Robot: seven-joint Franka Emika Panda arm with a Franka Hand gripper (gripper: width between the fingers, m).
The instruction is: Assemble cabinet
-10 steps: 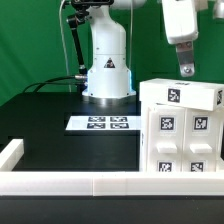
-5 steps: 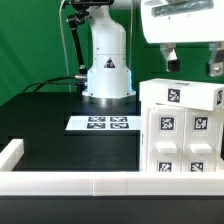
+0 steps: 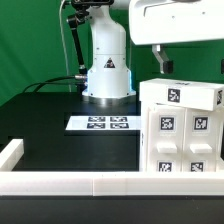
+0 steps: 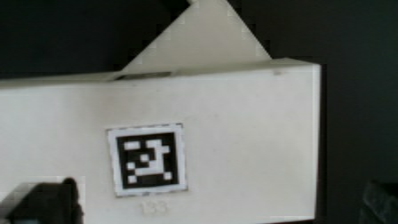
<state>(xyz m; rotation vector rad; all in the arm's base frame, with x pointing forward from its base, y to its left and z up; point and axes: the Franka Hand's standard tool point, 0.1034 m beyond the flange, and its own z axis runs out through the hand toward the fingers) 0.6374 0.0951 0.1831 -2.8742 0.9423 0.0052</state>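
Note:
The cabinet (image 3: 180, 135) is a large white box with square black-and-white tags, standing on the black table at the exterior view's right. My gripper (image 3: 190, 66) hangs just above its top panel, open, with one finger (image 3: 160, 62) near the panel's left end and the other at the frame's right edge. In the wrist view the tagged white cabinet panel (image 4: 214, 110) fills the picture. My gripper (image 4: 210, 205) shows there as dark fingers (image 4: 45, 200) on either side of the panel. It holds nothing.
The marker board (image 3: 100, 123) lies flat on the table in front of the robot's white base (image 3: 107, 70). A low white border rail (image 3: 70, 183) runs along the front edge, with a corner piece (image 3: 10, 152) at the exterior view's left.
The wrist has turned, so the hand now faces the exterior camera broadside. It has shifted slightly toward the exterior view's right, and its fingers now spread over the cabinet's top.

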